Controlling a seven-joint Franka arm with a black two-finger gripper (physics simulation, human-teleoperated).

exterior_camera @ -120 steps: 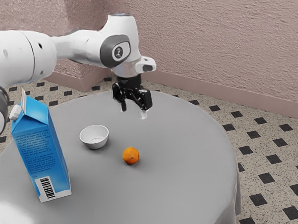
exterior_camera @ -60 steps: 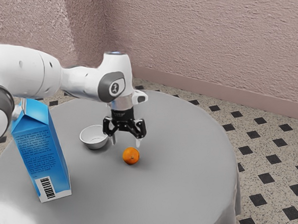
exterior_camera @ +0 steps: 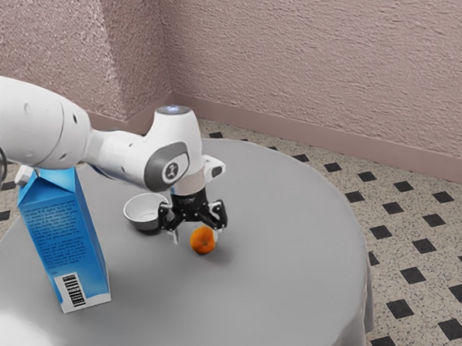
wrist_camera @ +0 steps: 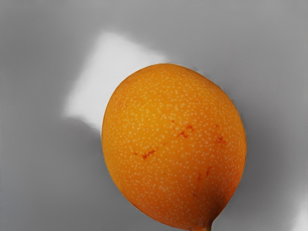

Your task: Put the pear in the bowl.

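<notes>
Gripper (exterior_camera: 196, 235) was open, jaws apart, low over the pear (exterior_camera: 203, 241). Pear sat on the table (exterior_camera: 280, 276), nr. the bowl (exterior_camera: 140, 225); in ext. view, bowl was at approx. 10 o'clock from it, carton (exterior_camera: 62, 234) at 9, further off.

even, fairly bright light fills the exterior view, with whitish glare on the table (exterior_camera: 286, 300) toward the exterior view's left and a soft shadow beside the pear (exterior_camera: 203, 241), while in the wrist view its skin darkens toward the stem (wrist_camera: 202, 228).
</notes>
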